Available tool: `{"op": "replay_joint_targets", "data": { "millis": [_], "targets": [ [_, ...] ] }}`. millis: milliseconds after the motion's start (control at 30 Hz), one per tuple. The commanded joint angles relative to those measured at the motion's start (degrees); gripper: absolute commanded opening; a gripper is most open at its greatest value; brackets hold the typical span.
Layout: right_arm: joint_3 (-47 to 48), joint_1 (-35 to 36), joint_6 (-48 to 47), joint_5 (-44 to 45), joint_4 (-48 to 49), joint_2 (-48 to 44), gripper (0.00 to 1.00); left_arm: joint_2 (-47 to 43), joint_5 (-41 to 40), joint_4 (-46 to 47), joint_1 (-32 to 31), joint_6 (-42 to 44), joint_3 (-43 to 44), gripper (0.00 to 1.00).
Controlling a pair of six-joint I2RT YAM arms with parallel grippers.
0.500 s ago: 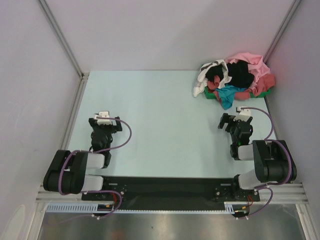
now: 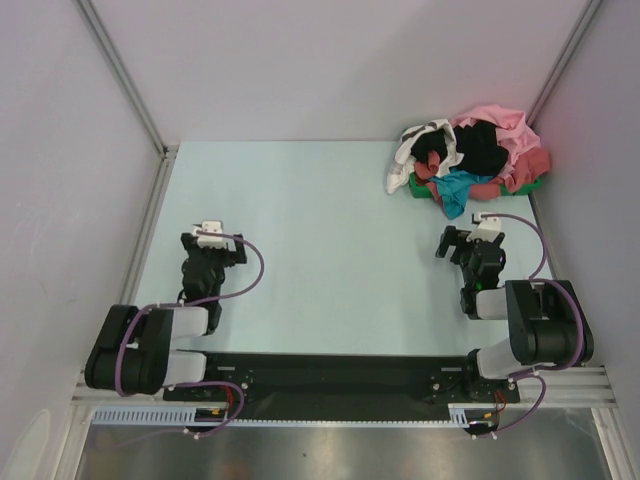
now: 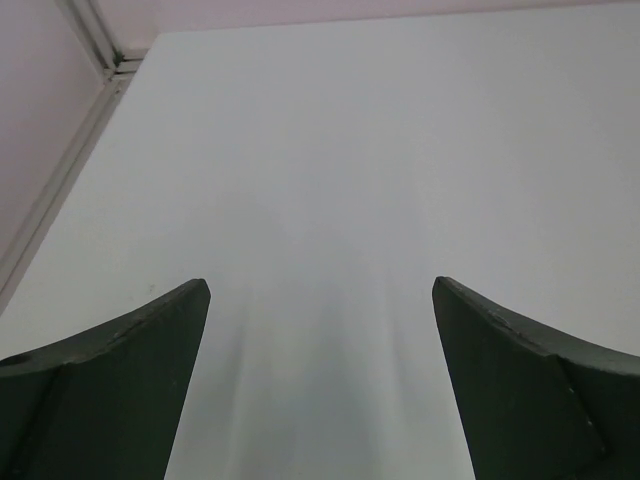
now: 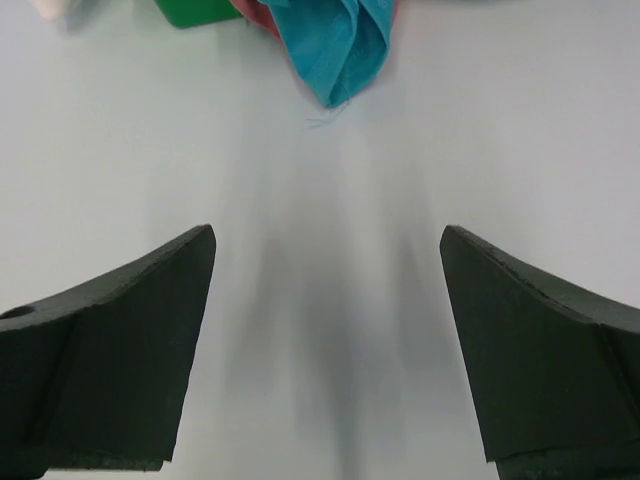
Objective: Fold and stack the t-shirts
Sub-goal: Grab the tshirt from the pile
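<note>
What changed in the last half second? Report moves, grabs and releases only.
The left gripper edged very slightly rightward in the top view, its arm's elbow sinking a touch toward the near edge. Nothing was taken hold of or let go. The right gripper and the heap of t-shirts stayed put; both grippers are open and empty.

L arm [image 2: 130, 355] & R arm [image 2: 540, 325]: black housings w/ grey cylindrical sections. Purple cable [image 2: 261, 268] runs along ea. White block [image 2: 210, 229] on ea wrist. Wedge-shaped fingers [image 3: 110, 390], dark green-black, matte.
</note>
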Motion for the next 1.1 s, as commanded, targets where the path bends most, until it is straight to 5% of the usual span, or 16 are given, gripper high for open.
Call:
{"op": "replay_joint_targets", "data": {
  "millis": [0, 67, 133, 233, 333, 400, 467, 533, 733, 867, 1067],
  "targets": [
    [4.35, 0.08, -1.18, -2.16, -3.53, -0.90, 1.00, -8.12, 10.89, -11.58, 0.20, 3.45, 5.76, 1.00],
    [18.61, 0.25, -1.63, -1.76, -27.52, -4.23, 1.00, -10.98, 19.17, -34.18, 0.20, 9.56, 18.01, 1.00],
    [26.75, 0.25, -0.40, -0.60, -38.08, -6.43, 1.00, -9.24, 27.99, -50.92, 0.20, 13.81, 27.01, 1.00],
    [35.65, -1.94, 1.09, -2.61, -36.92, -10.92, 1.00, -4.84, 16.53, -58.65, 0.20, 7.52, 40.39, 1.00],
    [44.07, -9.39, 10.57, -11.44, -34.52, -10.50, 0.98, -1.25, 13.33, -69.00, 0.20, 6.53, 49.53, 1.00],
    [57.54, -13.87, 16.47, -12.65, -42.66, -4.20, 0.86, 0.61, 14.02, -74.81, 0.20, 6.27, 57.00, 1.00],
    [66.12, -15.21, 18.76, -10.89, -56.68, 0.48, 0.60, 4.99, 17.36, -86.40, 0.20, 7.15, 66.28, 1.00],
    [75.08, -16.27, 18.60, -9.57, -63.60, 6.53, 0.49, 8.86, 21.74, -99.80, 0.29, 8.46, 73.43, 1.00],
    [88.62, -16.71, 18.51, -6.49, -79.49, 20.15, 0.67, 26.61, 24.93, -122.88, 0.29, 6.71, 97.26, 1.00],
    [101.09, -16.80, 17.98, -8.07, -88.30, 31.83, 0.81, 30.15, 25.10, -122.76, 0.29, 4.08, 98.71, 0.97],
    [113.17, -15.40, 19.12, -9.04, -94.03, 44.25, 0.76, 24.61, 26.51, -110.36, -0.06, 2.31, 90.35, 0.98]
  ]
}}
